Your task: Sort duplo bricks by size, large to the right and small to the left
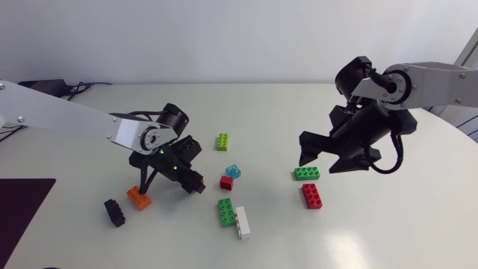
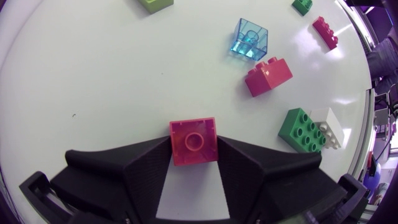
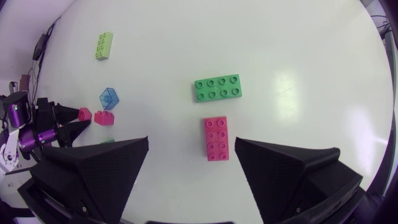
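My left gripper (image 1: 141, 190) is shut on a small red brick (image 1: 139, 198) at the table's front left; the left wrist view shows the brick (image 2: 194, 141) pinched from two sides by both fingers (image 2: 144, 163). My right gripper (image 1: 327, 160) hangs open above a large green brick (image 1: 307, 173) and a large red brick (image 1: 312, 196). In the right wrist view the red brick (image 3: 216, 138) lies just ahead of the open gripper (image 3: 191, 144), with the green brick (image 3: 217, 88) beyond it.
A black brick (image 1: 114, 212) lies left of an orange one. Mid-table lie a lime brick (image 1: 222, 141), a clear blue brick (image 1: 233, 171), another small red brick (image 1: 226, 182), and a green brick (image 1: 226, 211) touching a white one (image 1: 242, 222).
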